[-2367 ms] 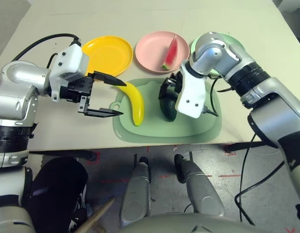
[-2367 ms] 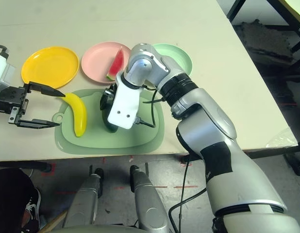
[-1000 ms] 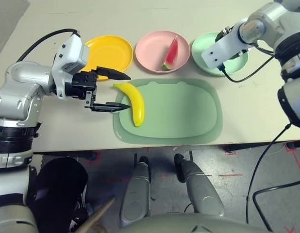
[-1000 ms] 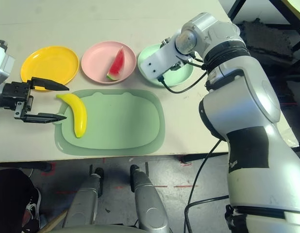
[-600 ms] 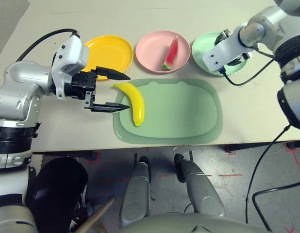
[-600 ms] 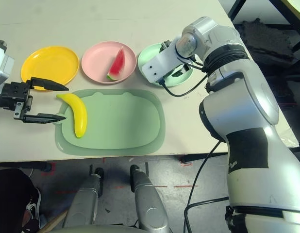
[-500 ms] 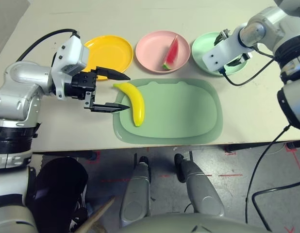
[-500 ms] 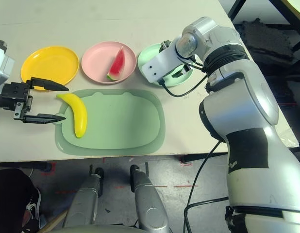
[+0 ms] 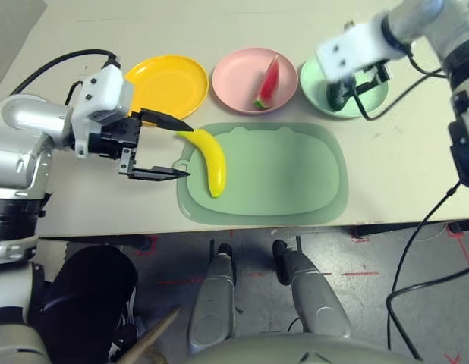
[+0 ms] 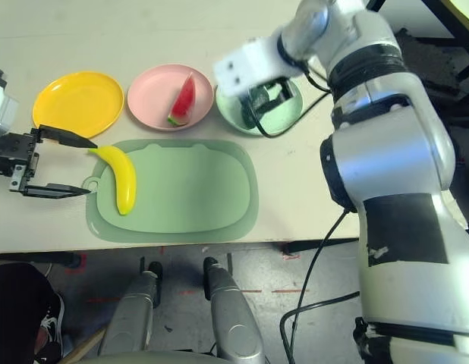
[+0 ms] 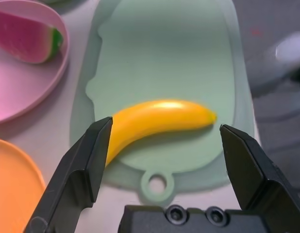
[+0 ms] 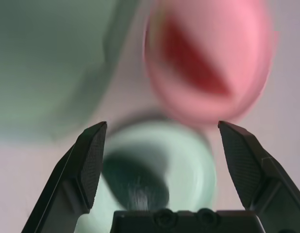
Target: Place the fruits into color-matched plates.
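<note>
The left gripper hangs open over the table, just left of the mat. One finger reaches toward the banana's far tip and the other lies at the mat's left edge. Neither touches the fruit.

Behind it, at the far left, the yellow plate is empty.

The banana lies on the left part of the mat, directly right of the left gripper and well apart from the right one, so the left arm is plainly the nearer. Its long axis runs far to near, curving slightly, with the thin far tip pointing left toward the yellow plate and the blunter end nearest the robot. In the left wrist view the banana lies crosswise between the spread fingers, so they straddle its length, not its thickness. As I judge it, the grasp turns on this: the wrist would need to turn, or take the banana near one end, before carrying it back and left to the yellow plate.

The watermelon is in the pink plate, leaning on its right side.

At the far right, the right gripper is open above the green plate. The avocado lies in that plate, apparently released.
</note>
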Available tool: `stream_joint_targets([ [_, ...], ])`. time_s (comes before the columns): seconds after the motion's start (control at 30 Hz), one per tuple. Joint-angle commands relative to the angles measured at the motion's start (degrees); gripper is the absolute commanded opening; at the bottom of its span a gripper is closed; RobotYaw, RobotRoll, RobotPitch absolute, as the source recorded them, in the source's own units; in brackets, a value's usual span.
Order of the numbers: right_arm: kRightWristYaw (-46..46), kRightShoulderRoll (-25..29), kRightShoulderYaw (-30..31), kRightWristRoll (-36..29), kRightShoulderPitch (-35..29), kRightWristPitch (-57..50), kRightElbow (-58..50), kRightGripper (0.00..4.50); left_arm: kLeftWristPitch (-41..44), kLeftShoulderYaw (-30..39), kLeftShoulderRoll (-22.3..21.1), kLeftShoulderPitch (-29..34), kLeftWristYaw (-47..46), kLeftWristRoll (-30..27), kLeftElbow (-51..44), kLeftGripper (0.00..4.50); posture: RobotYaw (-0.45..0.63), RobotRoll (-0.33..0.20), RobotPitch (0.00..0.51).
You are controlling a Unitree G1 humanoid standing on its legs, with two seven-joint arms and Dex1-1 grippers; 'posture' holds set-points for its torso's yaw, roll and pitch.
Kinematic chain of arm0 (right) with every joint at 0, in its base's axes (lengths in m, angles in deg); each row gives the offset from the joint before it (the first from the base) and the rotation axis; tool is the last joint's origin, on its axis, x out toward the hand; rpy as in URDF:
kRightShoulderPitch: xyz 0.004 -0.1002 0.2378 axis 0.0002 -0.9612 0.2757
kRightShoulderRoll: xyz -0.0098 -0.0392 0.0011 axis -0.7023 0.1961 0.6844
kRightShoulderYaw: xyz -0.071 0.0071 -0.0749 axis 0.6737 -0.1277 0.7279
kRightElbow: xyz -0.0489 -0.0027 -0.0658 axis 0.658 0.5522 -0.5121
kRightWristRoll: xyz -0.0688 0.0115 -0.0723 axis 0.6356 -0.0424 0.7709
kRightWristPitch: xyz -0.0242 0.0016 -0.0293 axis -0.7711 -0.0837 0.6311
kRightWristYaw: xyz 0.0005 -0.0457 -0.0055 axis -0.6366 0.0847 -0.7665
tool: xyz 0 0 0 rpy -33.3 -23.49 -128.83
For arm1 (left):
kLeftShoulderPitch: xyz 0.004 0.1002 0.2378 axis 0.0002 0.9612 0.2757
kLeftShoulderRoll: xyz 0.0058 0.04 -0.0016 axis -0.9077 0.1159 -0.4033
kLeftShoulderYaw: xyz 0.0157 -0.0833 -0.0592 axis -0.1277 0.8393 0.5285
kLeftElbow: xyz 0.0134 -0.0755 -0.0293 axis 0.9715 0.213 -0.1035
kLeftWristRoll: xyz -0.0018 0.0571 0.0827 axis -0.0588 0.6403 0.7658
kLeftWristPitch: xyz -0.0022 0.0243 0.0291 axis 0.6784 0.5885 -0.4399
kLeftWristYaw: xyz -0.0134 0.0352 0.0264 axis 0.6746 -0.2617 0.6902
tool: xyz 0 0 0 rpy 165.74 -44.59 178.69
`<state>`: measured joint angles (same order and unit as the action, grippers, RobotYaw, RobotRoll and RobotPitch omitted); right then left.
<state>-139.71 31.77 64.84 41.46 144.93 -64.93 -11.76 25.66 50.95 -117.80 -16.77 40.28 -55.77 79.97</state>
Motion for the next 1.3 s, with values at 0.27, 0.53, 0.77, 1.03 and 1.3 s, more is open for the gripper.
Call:
stream_joint_targets([
  [0.27,1.38,10.10,-2.93,-35.77,-27.44,-48.34,-46.84,4.46,-21.79,-22.28,-5.27,-13.08,0.75,0.99,10.28,4.50,-0.05,0.000,0.353],
  [0.53,19.73,6.85,-14.12,-42.76,-55.52,-57.94,-78.58,4.46,-29.42,-33.39,-1.41,-22.93,0.75,0.75,18.00,4.50,-0.08,0.000,0.366],
  [0.77,36.40,-0.47,-15.61,-37.43,-72.80,-50.83,-91.64,4.46,-33.94,-38.86,2.82,-26.93,0.75,1.14,22.93,4.50,-0.09,0.000,0.373],
  [1.03,43.68,-4.18,-15.97,-34.90,-78.55,-44.59,-94.86,4.46,-41.61,-43.06,9.56,-31.15,0.75,6.20,31.22,4.50,-0.09,0.000,0.372],
  [1.3,37.62,1.56,-14.82,-34.72,-87.54,-36.62,-98.80,4.46,-47.36,-44.33,15.11,-34.63,0.75,11.28,40.03,4.50,-0.10,0.000,0.360],
])
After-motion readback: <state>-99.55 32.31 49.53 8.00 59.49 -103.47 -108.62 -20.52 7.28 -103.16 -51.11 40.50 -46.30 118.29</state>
